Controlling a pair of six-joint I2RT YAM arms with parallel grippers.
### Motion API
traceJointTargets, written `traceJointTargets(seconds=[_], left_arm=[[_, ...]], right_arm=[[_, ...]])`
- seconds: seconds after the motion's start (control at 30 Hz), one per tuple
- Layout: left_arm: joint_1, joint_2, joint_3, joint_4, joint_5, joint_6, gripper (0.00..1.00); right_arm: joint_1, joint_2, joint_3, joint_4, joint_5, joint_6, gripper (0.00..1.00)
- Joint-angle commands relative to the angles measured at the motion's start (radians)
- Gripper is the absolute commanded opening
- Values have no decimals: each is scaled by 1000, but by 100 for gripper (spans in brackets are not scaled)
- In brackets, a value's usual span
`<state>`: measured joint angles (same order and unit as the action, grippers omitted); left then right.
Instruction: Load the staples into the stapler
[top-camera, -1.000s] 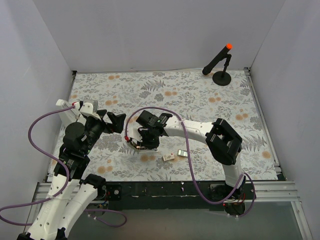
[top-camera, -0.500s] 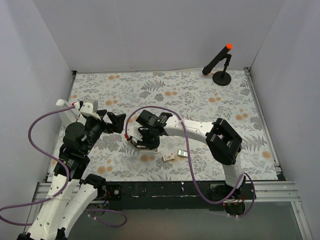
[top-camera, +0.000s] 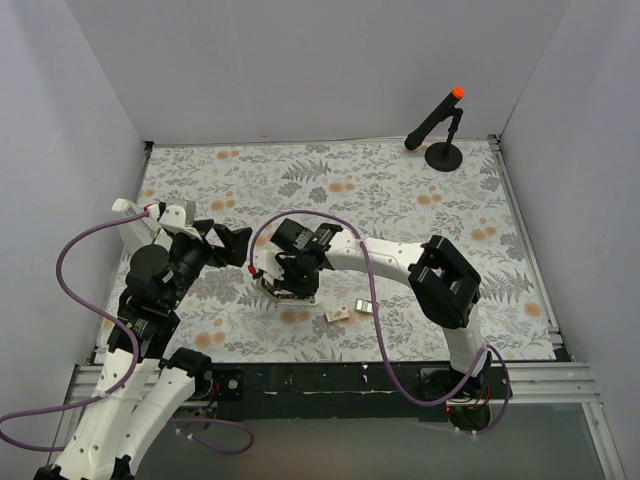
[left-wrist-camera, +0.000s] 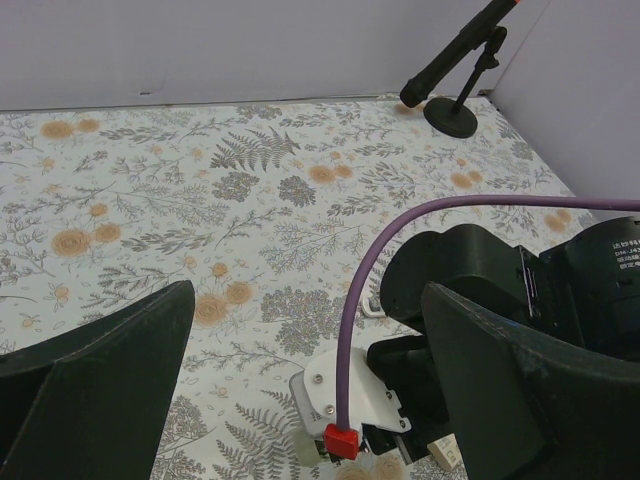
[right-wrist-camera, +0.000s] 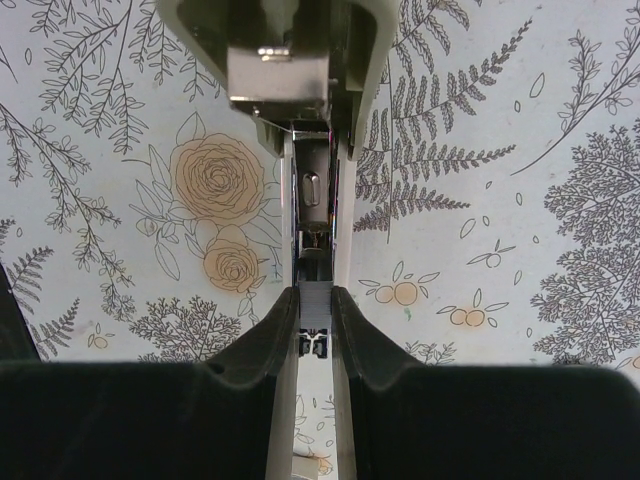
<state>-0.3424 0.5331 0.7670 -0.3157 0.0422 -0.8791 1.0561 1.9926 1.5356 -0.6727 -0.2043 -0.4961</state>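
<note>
The stapler (right-wrist-camera: 290, 60) lies open on the floral mat, its pale lid raised and its narrow channel (right-wrist-camera: 315, 200) bare. My right gripper (right-wrist-camera: 315, 310) is shut on a grey ribbed row of staples (right-wrist-camera: 315, 294) and holds it right over the channel's near end. In the top view the right gripper (top-camera: 288, 278) covers most of the stapler (top-camera: 280, 294). The beige staple box (top-camera: 338, 313) and the small dark-rimmed tray (top-camera: 364, 306) lie just to its right. My left gripper (top-camera: 228, 245) is open and empty, hovering left of the stapler.
A black microphone stand (top-camera: 443, 153) with an orange tip stands at the far right corner. The right arm's purple cable (left-wrist-camera: 400, 225) arcs above the stapler. White walls enclose the mat on three sides.
My right gripper has stayed still over the stapler with the staple row in it. The left arm has not moved.
</note>
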Motion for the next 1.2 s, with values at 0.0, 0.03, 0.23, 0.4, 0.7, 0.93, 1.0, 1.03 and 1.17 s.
traceJointTargets(seconds=[0.0,0.03,0.23,0.4,0.7,0.93,1.0,1.03,1.17], left_arm=[[-1,-8,-8,-20,8,-1,98],[-1,-8,-8,-20,10,-4,98],[-1,-5,-8,-20,7,-4,98],[-1,-1,-5,-20,8,-1,98],[-1,5,-5,-20,10,-3,98],[-1,5,-5,-20,10,-1,98],[-1,4,-8,-20,10,-1,98],[-1,2,-8,-20,12,-1,98],[-1,1,-8,-19,12,-3,98]], right_arm=[[2,18,41,-28,5,21,18],[2,20,41,-30,5,21,18],[2,23,49,-34,0,37,18],[2,17,69,-38,-18,54,18],[2,12,90,-50,-26,65,18],[2,21,74,-45,-29,70,18],[2,21,64,-39,-29,71,18],[2,21,61,-36,-27,71,18],[2,25,54,-34,-23,71,18]])
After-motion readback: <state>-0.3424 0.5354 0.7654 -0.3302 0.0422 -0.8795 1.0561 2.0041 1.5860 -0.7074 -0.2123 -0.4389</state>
